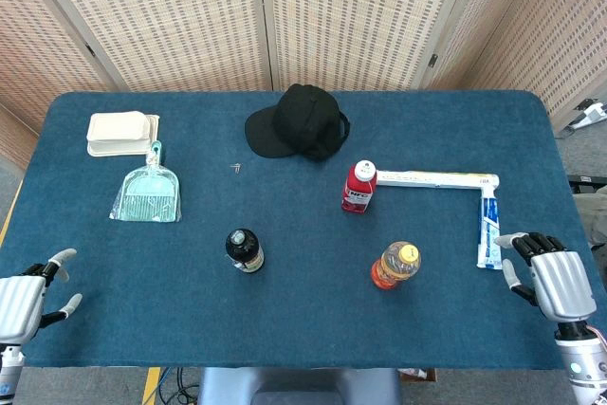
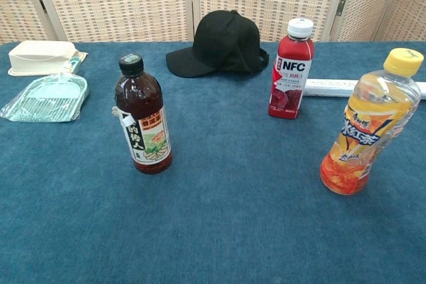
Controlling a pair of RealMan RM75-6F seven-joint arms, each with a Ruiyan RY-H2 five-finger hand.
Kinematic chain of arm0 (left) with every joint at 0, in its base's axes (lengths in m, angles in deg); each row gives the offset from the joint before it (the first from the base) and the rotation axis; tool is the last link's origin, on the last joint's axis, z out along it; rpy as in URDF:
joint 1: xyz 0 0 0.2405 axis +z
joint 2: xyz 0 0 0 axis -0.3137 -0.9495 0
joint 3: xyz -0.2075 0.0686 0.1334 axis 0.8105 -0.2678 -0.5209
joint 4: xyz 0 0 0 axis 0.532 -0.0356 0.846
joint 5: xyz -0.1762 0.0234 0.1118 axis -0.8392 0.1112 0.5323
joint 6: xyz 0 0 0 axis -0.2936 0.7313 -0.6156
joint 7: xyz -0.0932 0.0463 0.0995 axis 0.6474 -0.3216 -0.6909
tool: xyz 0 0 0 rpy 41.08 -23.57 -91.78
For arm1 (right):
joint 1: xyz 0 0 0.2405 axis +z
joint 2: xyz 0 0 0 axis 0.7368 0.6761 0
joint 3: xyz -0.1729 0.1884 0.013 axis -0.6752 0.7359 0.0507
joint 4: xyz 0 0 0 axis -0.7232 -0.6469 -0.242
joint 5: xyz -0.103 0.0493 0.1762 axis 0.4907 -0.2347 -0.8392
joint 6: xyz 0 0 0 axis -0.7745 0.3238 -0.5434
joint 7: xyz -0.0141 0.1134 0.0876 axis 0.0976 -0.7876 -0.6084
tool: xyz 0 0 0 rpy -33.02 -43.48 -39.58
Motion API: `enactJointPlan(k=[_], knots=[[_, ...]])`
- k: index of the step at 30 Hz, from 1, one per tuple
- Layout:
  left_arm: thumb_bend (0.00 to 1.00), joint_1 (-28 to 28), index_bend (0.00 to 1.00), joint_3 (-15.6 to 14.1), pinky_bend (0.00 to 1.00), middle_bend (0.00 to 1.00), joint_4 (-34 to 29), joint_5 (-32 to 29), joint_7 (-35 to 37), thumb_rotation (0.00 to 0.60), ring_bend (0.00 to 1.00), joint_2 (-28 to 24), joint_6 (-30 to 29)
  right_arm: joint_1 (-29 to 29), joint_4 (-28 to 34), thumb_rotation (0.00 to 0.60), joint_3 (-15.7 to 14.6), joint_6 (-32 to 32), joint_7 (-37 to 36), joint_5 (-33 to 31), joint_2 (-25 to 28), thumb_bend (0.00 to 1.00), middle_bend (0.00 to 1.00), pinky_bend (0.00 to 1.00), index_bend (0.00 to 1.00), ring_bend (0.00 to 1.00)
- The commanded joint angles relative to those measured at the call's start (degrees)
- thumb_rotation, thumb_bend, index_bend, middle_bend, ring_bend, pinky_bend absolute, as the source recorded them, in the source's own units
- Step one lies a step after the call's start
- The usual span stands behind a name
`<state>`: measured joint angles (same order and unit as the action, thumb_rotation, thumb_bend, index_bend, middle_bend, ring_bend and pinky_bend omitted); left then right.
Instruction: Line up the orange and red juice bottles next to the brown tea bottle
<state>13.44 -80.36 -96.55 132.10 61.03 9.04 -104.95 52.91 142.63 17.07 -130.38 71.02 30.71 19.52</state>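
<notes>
Both hands are waiting empty, fingers apart: left hand (image 1: 28, 299) lower left, right hand (image 1: 555, 280) lower right. The right hand is nearest the lower-centre yellow-capped orange plastic juice bottle (image 1: 395, 266); grasp mid-body, keeping it upright toward the brown glass-like tea bottle (image 1: 244, 249).

Overhead head view; low, close chest view

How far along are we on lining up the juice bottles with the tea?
Nothing looks done yet. The brown tea bottle stands alone; the orange juice bottle and red juice bottle both stand well off to its right, apart from each other. Nothing is in hand: the left hand and right hand hover above the table's near corners, holding nothing. Both juice bottles remain to be moved.
</notes>
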Motion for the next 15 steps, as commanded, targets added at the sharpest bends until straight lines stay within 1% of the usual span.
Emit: enactJointPlan(k=[1, 4, 6, 9, 12, 15], knots=[[0.21, -0.1, 0.38, 0.0, 0.71, 0.48, 0.2, 0.2, -0.2, 0.6, 0.48, 0.2, 0.1, 0.0, 0.1, 0.6, -0.1, -0.1, -0.1, 0.1, 0.1, 0.51, 0.44, 0.44, 0.41, 0.37], [0.21, -0.2, 0.38, -0.1, 0.71, 0.48, 0.1, 0.1, 0.2, 0.6, 0.48, 0.1, 0.3, 0.0, -0.3, 0.6, -0.1, -0.5, -1.0, 0.4, -0.2, 0.49, 0.43, 0.44, 0.41, 0.37], [0.21, -0.2, 0.38, 0.0, 0.71, 0.48, 0.0, 0.1, 0.3, 0.6, 0.48, 0.0, 0.1, 0.1, -0.8, 0.6, -0.1, -0.5, -2.2, 0.6, -0.4, 0.44, 0.4, 0.44, 0.41, 0.36], [0.21, 0.0, 0.38, 0.0, 0.71, 0.48, -0.1, 0.4, 0.2, 0.6, 0.48, 0.0, -0.4, 0.6, -1.3, 0.6, -0.3, -0.3, -4.8, 1.4, -0.6, 0.34, 0.34, 0.44, 0.4, 0.3], [0.21, 0.2, 0.38, -0.2, 0.71, 0.48, 0.0, 0.5, 0.5, 0.6, 0.48, 0.1, -0.6, 1.3, -1.8, 0.6, -1.0, 0.5, -7.9, 2.6, -0.7, 0.26, 0.28, 0.44, 0.35, 0.23], [0.21, 0.4, 0.38, -0.5, 0.71, 0.48, 0.0, 0.4, 0.6, 0.6, 0.48, -0.1, -0.4, 2.1, -2.1, 0.6, -1.5, 1.7, -9.7, 3.3, -1.0, 0.19, 0.22, 0.39, 0.27, 0.18]])
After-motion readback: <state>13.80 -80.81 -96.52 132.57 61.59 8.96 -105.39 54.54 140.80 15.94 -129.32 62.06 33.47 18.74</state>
